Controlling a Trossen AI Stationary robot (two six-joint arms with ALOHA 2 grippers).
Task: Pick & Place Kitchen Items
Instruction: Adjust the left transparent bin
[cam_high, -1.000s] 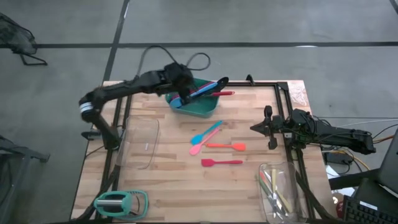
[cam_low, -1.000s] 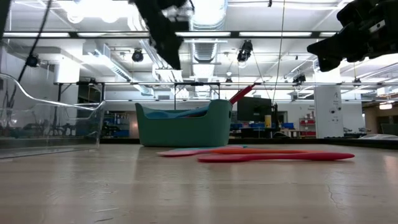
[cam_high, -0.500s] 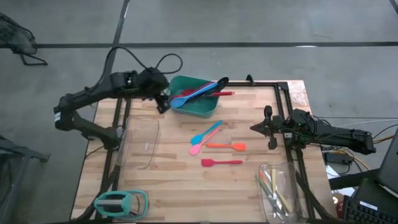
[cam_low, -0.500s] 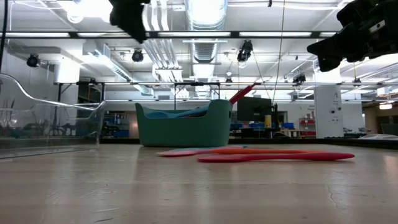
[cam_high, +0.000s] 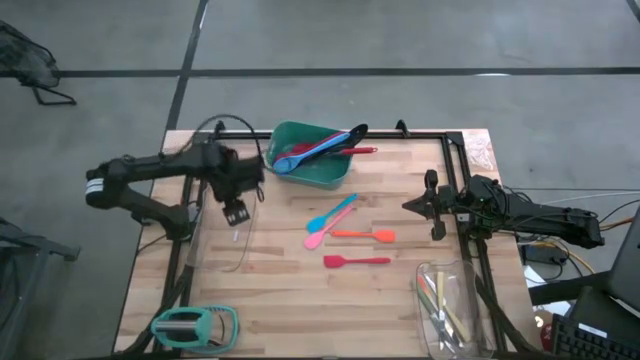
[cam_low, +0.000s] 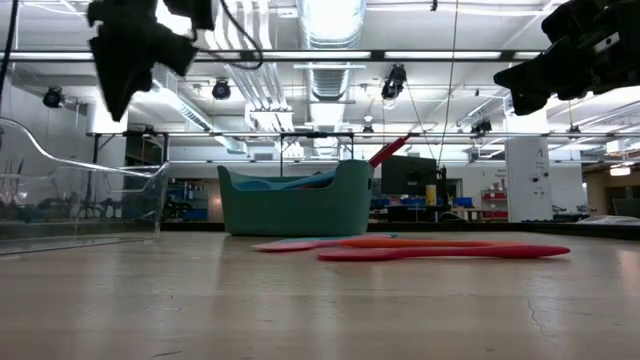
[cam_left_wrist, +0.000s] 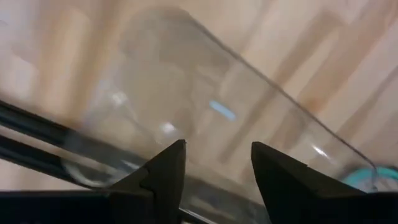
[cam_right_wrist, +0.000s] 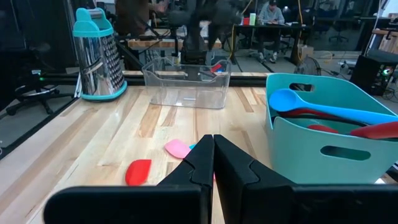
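Left gripper (cam_high: 237, 212): fingers apart, nothing between them, raised above the clear glass tray (cam_high: 222, 232) at the table's left side. Right gripper (cam_high: 432, 205): fingers pressed together, nothing held, at the right edge. Green tub (cam_high: 312, 157): holds blue spoon (cam_high: 315, 151), red utensil (cam_high: 347, 151) and black slotted spoon (cam_high: 352, 133). Loose on the wooden table (cam_high: 290, 290), mid-board: teal spoon (cam_high: 331, 215), pink spatula (cam_high: 322, 230), orange spoon (cam_high: 363, 235), red spatula (cam_high: 356, 261). Second glass tray (cam_high: 447, 305): small cutlery. Teal-framed grater (cam_high: 193, 326): near corner. No legible writing or labels.

Two dark, jointed arms; the left arm (cam_high: 150, 170) has a pale wrist band and a looping black cable (cam_high: 240, 128).
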